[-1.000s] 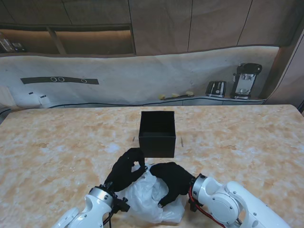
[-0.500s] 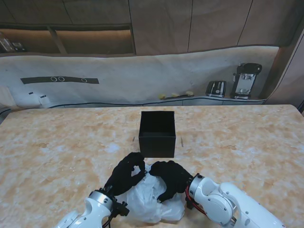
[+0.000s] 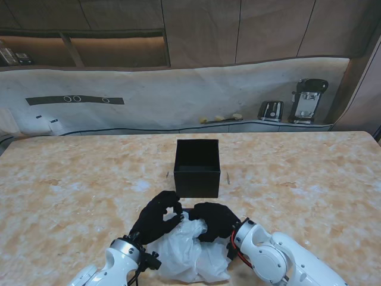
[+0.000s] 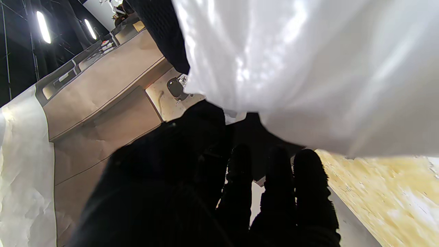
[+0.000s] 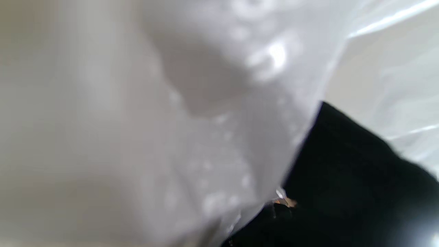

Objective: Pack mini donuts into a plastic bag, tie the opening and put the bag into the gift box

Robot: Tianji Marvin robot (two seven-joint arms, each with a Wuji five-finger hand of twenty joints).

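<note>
A crumpled white plastic bag (image 3: 187, 250) lies on the table close to me, between my two black-gloved hands. My left hand (image 3: 158, 216) curls its fingers onto the bag's far edge and pinches the film. My right hand (image 3: 215, 219) is closed over the bag's top from the right, gripping the plastic. The black gift box (image 3: 197, 167) stands open just beyond both hands. In the left wrist view the bag (image 4: 308, 68) hangs over my dark fingers (image 4: 274, 192). White film (image 5: 154, 120) fills the right wrist view beside a gloved finger (image 5: 343, 171). No donuts can be made out.
The marbled table top (image 3: 71, 190) stretches out to both sides and behind the box. A printed backdrop at the back pictures a toaster (image 3: 271, 111) and a coffee machine (image 3: 308, 101).
My right hand has drawn in toward the left hand and closed tighter on the bag, bunching the plastic up. The left hand has shifted only slightly.
</note>
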